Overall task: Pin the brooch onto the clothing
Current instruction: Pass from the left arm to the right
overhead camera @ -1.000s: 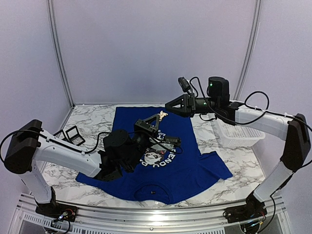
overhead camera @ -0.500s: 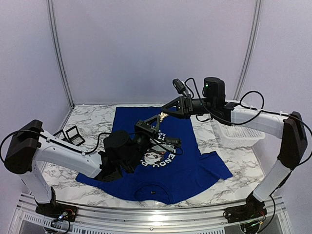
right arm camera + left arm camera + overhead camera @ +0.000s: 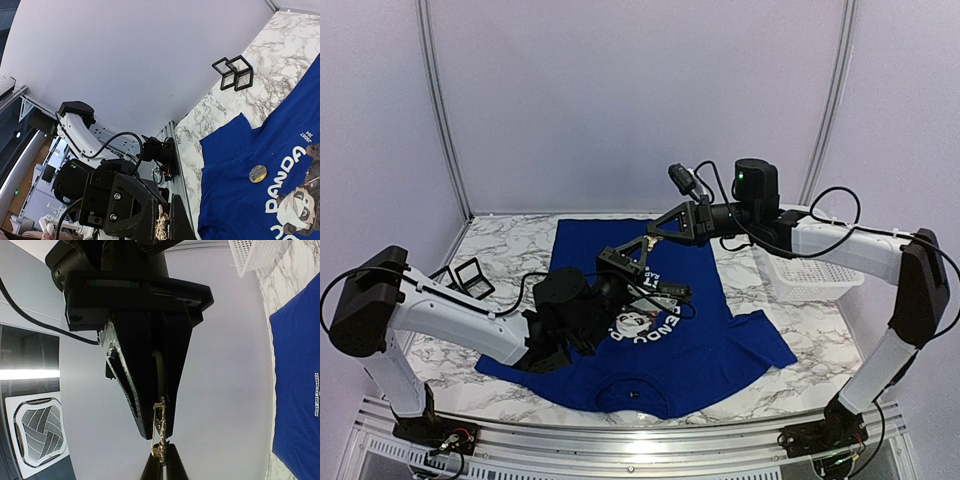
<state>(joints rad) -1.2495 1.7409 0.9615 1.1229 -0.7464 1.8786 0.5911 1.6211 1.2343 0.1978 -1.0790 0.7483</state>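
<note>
Raised above the shirt point(image 3: 720, 320), the left hand point(image 3: 642, 247) grips the brooch point(image 3: 159, 430). The right hand point(image 3: 661, 229) meets it, apparently pinched on the brooch too.

Right arm point(image 3: 820, 238): has swung to the left and reached farther in over the bench across the three top views; wrist housing now sits left of its earlier position.
Right claw point(image 3: 654, 230): one second ago a little to the right of the brooch point(image 3: 159, 432); now moved in, its tip at the brooch.
Gap to left claw point(image 3: 163, 456): closed; the two tips now meet at the brooch.
</note>
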